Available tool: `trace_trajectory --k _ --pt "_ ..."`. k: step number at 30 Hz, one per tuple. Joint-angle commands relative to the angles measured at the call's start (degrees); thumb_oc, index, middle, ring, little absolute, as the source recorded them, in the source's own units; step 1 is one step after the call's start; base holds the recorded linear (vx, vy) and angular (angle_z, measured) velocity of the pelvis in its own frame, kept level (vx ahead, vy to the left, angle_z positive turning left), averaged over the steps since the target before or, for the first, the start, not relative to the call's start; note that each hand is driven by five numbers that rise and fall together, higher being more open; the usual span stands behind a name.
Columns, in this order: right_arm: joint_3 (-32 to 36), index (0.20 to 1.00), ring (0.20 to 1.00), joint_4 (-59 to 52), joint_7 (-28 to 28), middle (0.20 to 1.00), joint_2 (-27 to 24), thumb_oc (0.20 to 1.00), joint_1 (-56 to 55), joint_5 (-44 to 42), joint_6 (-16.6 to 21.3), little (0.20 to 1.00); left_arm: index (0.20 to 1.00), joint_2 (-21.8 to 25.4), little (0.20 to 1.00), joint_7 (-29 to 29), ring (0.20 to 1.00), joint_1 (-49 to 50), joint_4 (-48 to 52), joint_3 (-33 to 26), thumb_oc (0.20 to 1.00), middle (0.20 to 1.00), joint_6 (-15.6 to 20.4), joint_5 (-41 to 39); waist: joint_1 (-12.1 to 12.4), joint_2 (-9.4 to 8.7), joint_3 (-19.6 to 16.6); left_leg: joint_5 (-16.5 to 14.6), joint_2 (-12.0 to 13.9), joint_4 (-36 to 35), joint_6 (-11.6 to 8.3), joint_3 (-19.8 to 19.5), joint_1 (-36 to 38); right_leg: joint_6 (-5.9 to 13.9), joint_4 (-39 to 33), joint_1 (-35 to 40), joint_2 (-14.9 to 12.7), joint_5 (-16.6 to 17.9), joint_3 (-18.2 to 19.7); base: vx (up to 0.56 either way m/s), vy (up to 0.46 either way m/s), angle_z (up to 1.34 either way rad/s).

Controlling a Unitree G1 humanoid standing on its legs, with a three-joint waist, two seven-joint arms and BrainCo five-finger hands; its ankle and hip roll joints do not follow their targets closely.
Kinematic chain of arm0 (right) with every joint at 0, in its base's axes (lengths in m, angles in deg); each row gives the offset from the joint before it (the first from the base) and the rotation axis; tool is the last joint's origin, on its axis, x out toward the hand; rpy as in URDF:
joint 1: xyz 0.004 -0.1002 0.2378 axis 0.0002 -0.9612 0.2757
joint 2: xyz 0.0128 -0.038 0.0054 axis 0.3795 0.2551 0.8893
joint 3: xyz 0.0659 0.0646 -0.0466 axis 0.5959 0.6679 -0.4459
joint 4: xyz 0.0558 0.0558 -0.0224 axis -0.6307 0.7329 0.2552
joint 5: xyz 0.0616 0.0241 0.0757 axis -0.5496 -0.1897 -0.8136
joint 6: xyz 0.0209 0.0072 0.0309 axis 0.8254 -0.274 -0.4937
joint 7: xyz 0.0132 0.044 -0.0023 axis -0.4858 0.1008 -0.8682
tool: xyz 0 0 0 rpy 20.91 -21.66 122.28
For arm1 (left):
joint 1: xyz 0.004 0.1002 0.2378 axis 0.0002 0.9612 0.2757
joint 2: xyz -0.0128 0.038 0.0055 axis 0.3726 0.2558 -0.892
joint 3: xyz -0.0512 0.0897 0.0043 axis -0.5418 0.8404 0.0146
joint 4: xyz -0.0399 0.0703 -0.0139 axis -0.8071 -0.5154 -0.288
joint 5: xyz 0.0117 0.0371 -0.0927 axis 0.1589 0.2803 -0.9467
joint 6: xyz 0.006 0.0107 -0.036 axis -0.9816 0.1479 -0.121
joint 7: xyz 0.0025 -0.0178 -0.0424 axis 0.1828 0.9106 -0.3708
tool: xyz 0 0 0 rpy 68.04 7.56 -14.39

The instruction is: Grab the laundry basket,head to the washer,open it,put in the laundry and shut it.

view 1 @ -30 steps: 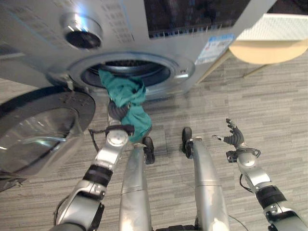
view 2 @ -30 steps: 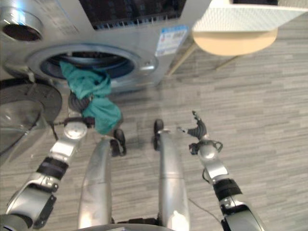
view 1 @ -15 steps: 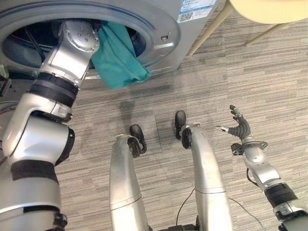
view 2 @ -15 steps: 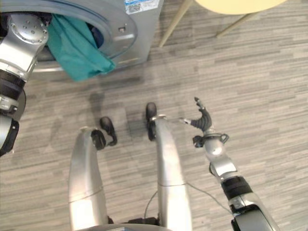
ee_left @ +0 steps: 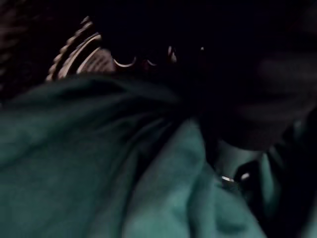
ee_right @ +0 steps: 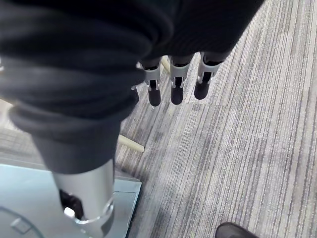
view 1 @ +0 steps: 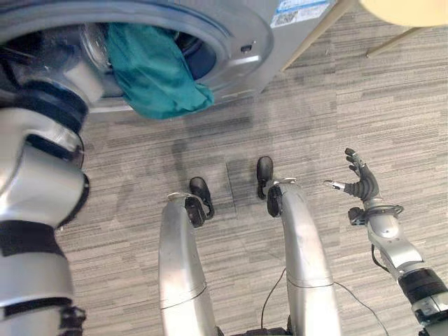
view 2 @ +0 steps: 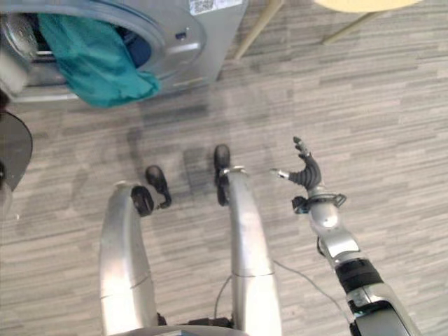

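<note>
The washer (view 1: 246,43) stands at the top with its round opening uncovered. A teal cloth (view 1: 155,75) hangs from the drum over the lower rim, its end above the floor. My left arm (view 1: 43,133) reaches up from the left into the opening, and its hand is hidden inside the drum behind the cloth. The left wrist view is dark, with teal cloth (ee_left: 99,173) folded right in front of it and the drum's holes beyond. My right hand (view 1: 361,185) hovers over the floor at the right, open and holding nothing.
The washer's open door (view 2: 10,148) shows as a dark round edge at the left. A round wooden table (view 1: 409,10) with slanted legs (view 1: 316,33) stands right of the washer. Grey striped carpet (view 1: 392,112) covers the floor.
The view has tilted down towards the floor. My left arm has gone deeper into the drum, carrying the top of the teal cloth in. The right hand has barely moved.
</note>
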Motion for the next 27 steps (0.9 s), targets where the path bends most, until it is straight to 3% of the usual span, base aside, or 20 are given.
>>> trace_trajectory --k 1,7,18,27 --pt "-0.82 1.000 1.000 -3.77 -1.25 1.000 0.46 1.000 -7.11 -2.47 0.40 1.000 1.000 -2.52 1.000 2.97 1.000 4.44 -2.41 -3.10 1.000 1.000 0.16 1.09 -1.86 2.02 -8.68 -1.54 0.64 5.46 3.07 -3.92 -3.65 1.31 -1.88 3.44 0.52 -3.07 0.55 0.00 0.000 0.00" --pt "-1.56 1.000 1.000 -4.84 -3.25 1.000 -0.07 1.000 -7.96 -1.57 -0.43 1.000 1.000 -4.79 1.000 5.38 1.000 11.43 1.74 -5.74 1.000 1.000 0.80 3.74 -1.22 2.26 -10.46 -1.41 -0.04 4.37 2.80 -4.10 -2.67 0.94 -2.17 4.72 -0.36 -4.07 -0.09 0.00 0.001 0.01" --pt "-2.97 1.000 1.000 -3.42 -3.65 1.000 1.00 1.000 -9.22 1.43 -1.85 1.000 1.000 -4.99 1.000 3.22 1.000 27.98 16.03 -13.19 1.000 1.000 2.89 2.90 0.79 2.03 -13.20 0.32 -0.83 -3.00 2.21 -4.80 3.04 0.83 -7.22 10.81 -1.93 -4.76 -1.83 -0.01 0.002 0.10" --pt "-1.56 1.000 1.000 -3.87 -1.48 1.000 -0.52 1.000 -7.46 3.11 -2.90 1.000 1.000 -6.78 1.000 4.60 1.000 30.60 12.26 -14.20 1.000 1.000 1.50 2.72 1.11 1.38 -11.85 1.06 -1.44 -2.17 2.18 -4.85 -0.49 0.52 -5.74 7.24 -2.10 -3.94 -0.99 -0.01 0.005 0.02"
